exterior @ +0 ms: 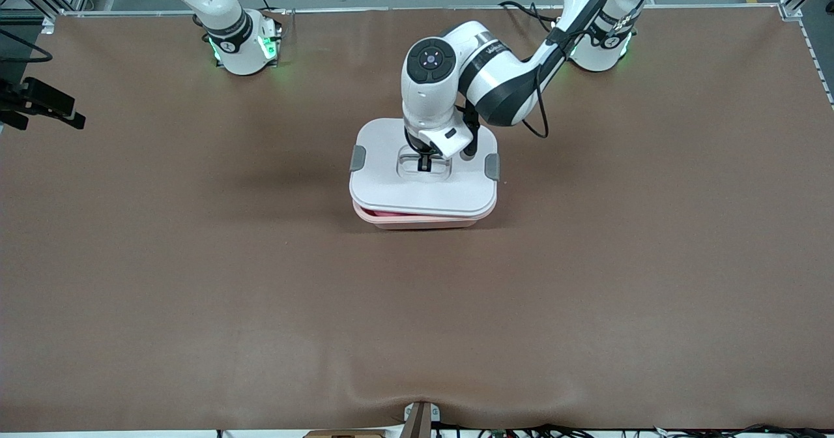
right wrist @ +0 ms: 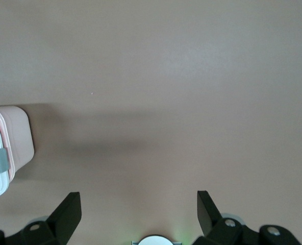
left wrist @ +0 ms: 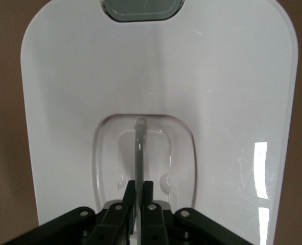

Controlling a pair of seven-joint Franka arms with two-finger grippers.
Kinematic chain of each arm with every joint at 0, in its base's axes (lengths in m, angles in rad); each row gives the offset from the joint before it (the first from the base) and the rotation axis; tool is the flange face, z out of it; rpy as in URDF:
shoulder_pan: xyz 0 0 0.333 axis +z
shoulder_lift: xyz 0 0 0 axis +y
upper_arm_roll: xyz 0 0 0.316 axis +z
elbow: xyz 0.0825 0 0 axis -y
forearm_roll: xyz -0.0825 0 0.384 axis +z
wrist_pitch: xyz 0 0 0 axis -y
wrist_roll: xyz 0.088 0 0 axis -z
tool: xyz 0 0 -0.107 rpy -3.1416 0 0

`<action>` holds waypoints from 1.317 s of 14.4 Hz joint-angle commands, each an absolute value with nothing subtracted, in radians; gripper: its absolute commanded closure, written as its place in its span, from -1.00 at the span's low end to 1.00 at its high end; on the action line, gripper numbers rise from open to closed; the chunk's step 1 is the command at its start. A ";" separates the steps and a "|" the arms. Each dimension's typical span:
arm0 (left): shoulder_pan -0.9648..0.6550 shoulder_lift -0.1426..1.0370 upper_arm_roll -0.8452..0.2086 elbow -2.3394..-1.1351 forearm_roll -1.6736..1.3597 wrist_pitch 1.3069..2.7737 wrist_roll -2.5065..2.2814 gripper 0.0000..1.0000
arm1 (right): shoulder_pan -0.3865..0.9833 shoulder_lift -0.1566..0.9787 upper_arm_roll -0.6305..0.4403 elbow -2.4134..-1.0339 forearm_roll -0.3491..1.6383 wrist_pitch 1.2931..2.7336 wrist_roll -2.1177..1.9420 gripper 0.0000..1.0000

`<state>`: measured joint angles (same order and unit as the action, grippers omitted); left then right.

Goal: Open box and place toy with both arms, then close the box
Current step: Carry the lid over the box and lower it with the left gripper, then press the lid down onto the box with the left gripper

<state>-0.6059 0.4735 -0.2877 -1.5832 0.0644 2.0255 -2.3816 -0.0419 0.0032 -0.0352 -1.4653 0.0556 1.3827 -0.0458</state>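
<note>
Over mid-bench, the left hand (exterior: 425,161) was clamped shut on the thin handle (left wrist: 139,153) in the lid's (exterior: 391,184) centre recess, with the lid sitting skewed on the pink box (exterior: 423,219), overhanging toward the far side; something pink showed under its near edge, likely the toy. The coming move looked like a seating move: lid's long axis ran arm-to-arm, needing a shift toward the near side. Right hand (right wrist: 138,214) waited open over bare bench (right wrist: 192,76), beside the box.

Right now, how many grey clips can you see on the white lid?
2: one clip at the lid's end toward the right arm, the other clip at its end toward the left arm.
</note>
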 commanded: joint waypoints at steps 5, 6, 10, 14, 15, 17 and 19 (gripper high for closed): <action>-0.600 0.494 -0.279 -1.578 0.097 2.082 -2.404 1.00 | -0.061 -0.003 -0.025 -1.454 0.068 1.359 -0.040 -1.00; -0.600 0.498 -0.276 -1.578 0.097 2.092 -2.404 1.00 | -0.063 -0.003 -0.026 -1.450 0.066 1.359 -0.040 -1.00; -0.601 0.517 -0.275 -1.588 0.097 2.103 -2.407 1.00 | -0.084 -0.003 -0.026 -1.443 0.068 1.358 -0.044 -1.00; -0.571 0.511 -0.275 -1.575 0.089 2.103 -2.439 1.00 | -0.100 -0.003 -0.026 -1.440 0.067 1.358 -0.048 -1.00; -0.572 0.511 -0.275 -1.575 0.089 2.103 -2.454 1.00 | -0.100 -0.003 -0.026 -1.440 0.067 1.358 -0.048 -1.00; -0.575 0.512 -0.275 -1.575 0.092 2.103 -2.477 1.00 | -0.097 -0.003 -0.025 -1.442 0.069 1.358 -0.048 -1.00; -0.583 0.514 -0.275 -1.572 0.094 2.105 -2.514 1.00 | -0.094 -0.002 -0.025 -1.442 0.071 1.358 -0.048 -1.00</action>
<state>-0.5770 0.5013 -0.2777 -1.5778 0.0663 2.0837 -2.4705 -0.0773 0.0032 -0.0372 -1.4509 0.0556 1.3721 -0.0461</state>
